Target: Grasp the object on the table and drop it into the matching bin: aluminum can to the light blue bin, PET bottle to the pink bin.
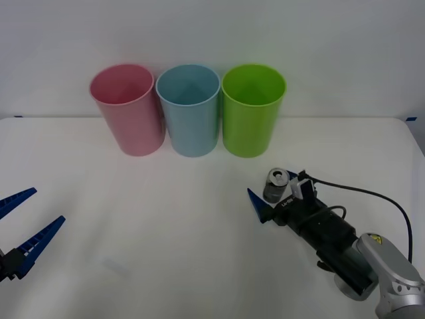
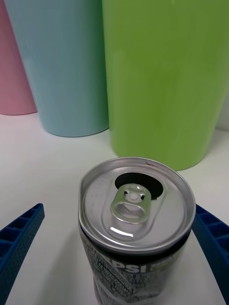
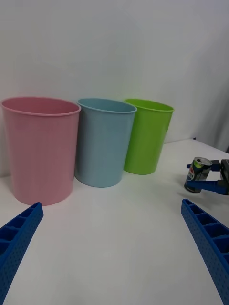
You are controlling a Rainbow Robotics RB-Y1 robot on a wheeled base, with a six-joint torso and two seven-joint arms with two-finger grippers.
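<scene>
Can (image 1: 276,185) stands upright on the white desk (image 1: 166,226) between the two blue fingers of my right pincer (image 1: 271,198), which sits low over the desk on my right side. In the right wrist view the can (image 2: 136,224) has one finger (image 2: 19,243) on either side of it, with a sliver of desk showing between each finger and the can wall, so I read this pincer as spread wide around the can and not yet closed on it. The silver lid shows its pull tab (image 2: 130,209) and an open mouth.

Beyond the can, past the right pincer's fingertips, three bins stand in a row: the lime green bin (image 1: 252,109) nearest ahead, the light blue bin (image 1: 190,109) beside it, the pink bin (image 1: 128,109) farthest to the side.

My left pincer (image 1: 23,222) hangs spread wide, holding nothing, well apart from the can.
</scene>
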